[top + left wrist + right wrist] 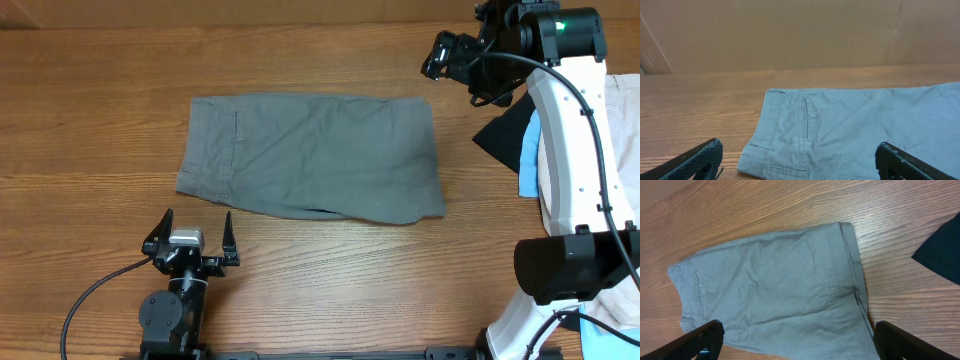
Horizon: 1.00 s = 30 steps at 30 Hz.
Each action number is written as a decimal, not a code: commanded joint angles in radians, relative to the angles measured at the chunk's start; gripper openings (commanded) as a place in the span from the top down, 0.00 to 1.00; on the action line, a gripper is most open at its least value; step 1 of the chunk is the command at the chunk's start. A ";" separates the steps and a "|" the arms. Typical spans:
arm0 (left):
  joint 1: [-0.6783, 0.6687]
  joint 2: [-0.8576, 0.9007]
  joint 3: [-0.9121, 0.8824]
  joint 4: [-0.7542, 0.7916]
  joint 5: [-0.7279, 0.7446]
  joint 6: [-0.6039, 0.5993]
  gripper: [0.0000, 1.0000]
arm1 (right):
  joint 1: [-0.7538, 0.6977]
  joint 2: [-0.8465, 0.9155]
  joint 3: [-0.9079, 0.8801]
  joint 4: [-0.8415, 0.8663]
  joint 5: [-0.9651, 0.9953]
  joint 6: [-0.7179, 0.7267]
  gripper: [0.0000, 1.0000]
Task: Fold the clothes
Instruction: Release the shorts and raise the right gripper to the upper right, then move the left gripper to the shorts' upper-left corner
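Mid-grey shorts [310, 155] lie flat on the wooden table [90, 120], folded into a rough rectangle with the waistband at the left. My left gripper [190, 235] stands open just in front of the waistband end, with nothing between its fingers. In the left wrist view the shorts [850, 130] show a slit pocket beyond the open gripper [799, 146]. My right gripper [448, 62] hangs open above the table's far right, past the shorts' far right corner. In the right wrist view the shorts [775, 285] lie below the open gripper [799, 326].
More clothes are piled at the table's right side by the right arm: a black piece [505, 130], a light-blue piece [528, 150] and a beige piece [625, 130]. The black piece [940, 255] also shows in the right wrist view. The right arm's white base [575, 260] stands at the front right.
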 commanded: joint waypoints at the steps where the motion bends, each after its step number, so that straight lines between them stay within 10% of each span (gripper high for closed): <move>1: -0.006 -0.010 -0.004 0.004 -0.012 0.019 0.00 | -0.003 -0.005 0.003 0.000 -0.006 -0.007 0.00; 30: -0.006 -0.010 0.095 0.016 0.175 0.000 0.00 | -0.003 -0.005 0.003 0.000 -0.006 -0.007 0.00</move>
